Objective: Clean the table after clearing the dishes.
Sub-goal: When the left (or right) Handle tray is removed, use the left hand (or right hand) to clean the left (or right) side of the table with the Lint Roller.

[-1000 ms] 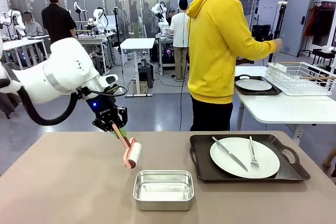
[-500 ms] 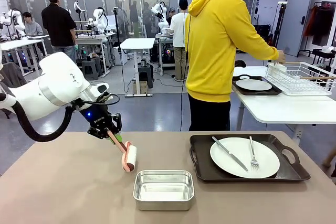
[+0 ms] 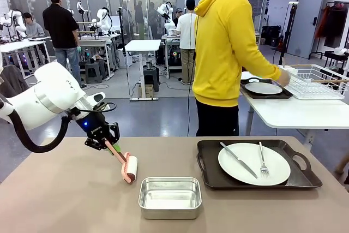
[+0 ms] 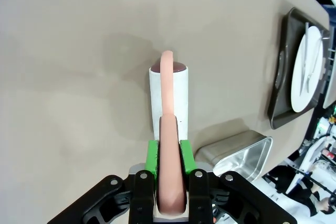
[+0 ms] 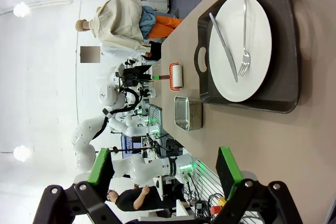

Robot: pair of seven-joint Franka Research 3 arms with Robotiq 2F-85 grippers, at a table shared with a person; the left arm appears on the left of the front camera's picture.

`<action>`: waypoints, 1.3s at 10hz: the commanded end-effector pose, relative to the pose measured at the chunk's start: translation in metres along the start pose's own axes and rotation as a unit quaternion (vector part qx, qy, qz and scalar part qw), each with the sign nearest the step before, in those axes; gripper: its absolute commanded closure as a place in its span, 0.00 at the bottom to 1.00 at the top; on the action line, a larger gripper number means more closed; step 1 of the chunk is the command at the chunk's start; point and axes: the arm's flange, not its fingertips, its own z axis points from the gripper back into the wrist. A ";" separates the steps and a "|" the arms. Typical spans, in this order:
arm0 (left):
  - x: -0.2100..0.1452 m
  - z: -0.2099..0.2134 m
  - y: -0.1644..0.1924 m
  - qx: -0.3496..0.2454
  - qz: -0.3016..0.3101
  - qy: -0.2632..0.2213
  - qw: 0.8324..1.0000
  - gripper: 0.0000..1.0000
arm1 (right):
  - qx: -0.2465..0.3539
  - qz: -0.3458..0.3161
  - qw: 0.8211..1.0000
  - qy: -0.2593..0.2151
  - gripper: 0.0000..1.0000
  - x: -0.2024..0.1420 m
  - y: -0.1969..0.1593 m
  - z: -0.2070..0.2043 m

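Left gripper (image 3: 109, 144) clamps a lint roller (image 3: 129, 168) by its pink handle; right gripper (image 5: 164, 169) gapes empty. Right on the table (image 3: 65, 195), tray (image 3: 210, 175) looks stiff, plate (image 3: 254, 163) fragile: grasp tray's end handles.

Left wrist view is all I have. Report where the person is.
Observer: The person stands beyond the table's far edge, turned toward the smaller white table.
Operator: Say what their hand is doing.
Observer: One hand reaches over a dark tray with a white plate on that white table, beside the wire rack.
Operator: Give me the right gripper.
Observer: The right gripper is open and empty, facing the near tray with its plate, knife and fork.
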 end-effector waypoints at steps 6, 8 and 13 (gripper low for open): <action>-0.028 0.008 0.079 0.022 -0.052 -0.001 0.998 0.79 | 0.002 0.003 1.000 0.000 0.00 -0.002 0.003 0.001; -0.036 0.024 0.109 0.055 -0.051 0.006 0.997 0.79 | 0.002 0.003 1.000 0.000 0.00 -0.002 0.003 0.001; -0.046 0.057 0.168 0.164 -0.012 0.033 0.986 0.79 | 0.002 0.003 1.000 0.000 0.00 -0.002 0.003 0.001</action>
